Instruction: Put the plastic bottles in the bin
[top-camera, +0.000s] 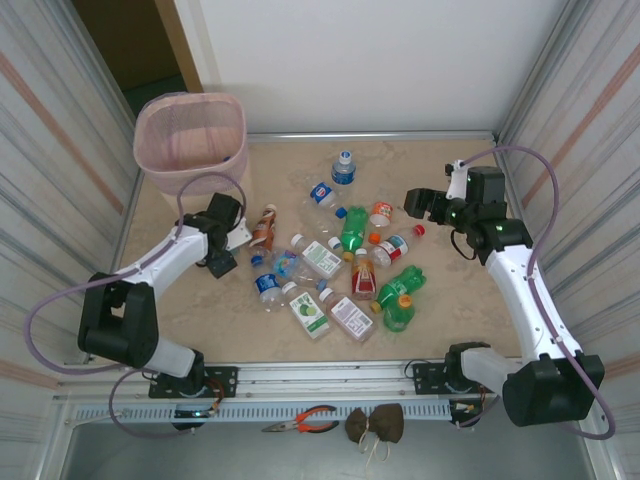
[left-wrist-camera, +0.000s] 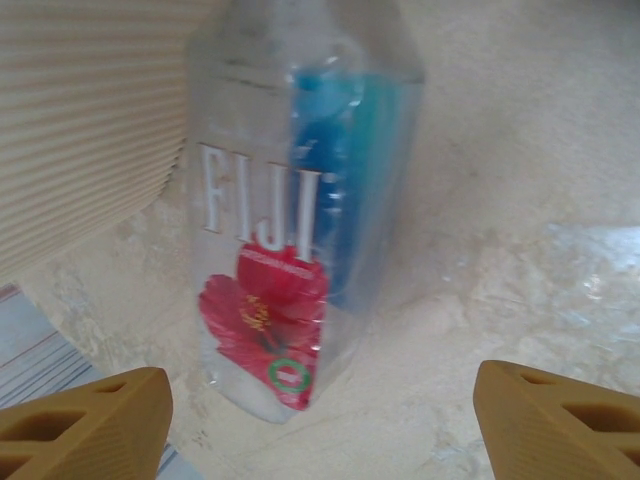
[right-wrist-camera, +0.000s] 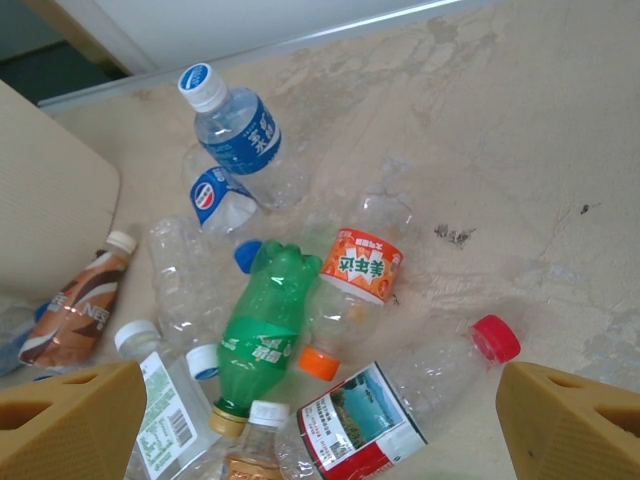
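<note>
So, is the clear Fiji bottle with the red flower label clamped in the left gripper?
No, the Fiji bottle lies ahead of the left gripper, its fingers wide apart.

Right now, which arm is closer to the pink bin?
Left. The left fingers hang close beside the bin; the right fingers are far across the bottles.

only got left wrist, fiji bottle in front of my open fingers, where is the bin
Observer: The bin stands upright in the table's far left corner.
Operator: what's the right arm doing
Observer: The right gripper hangs open over the table's right side, holding nothing.
Operator: many bottles to go
Observer: Over ten plastic bottles lie heaped mid-table.
</note>
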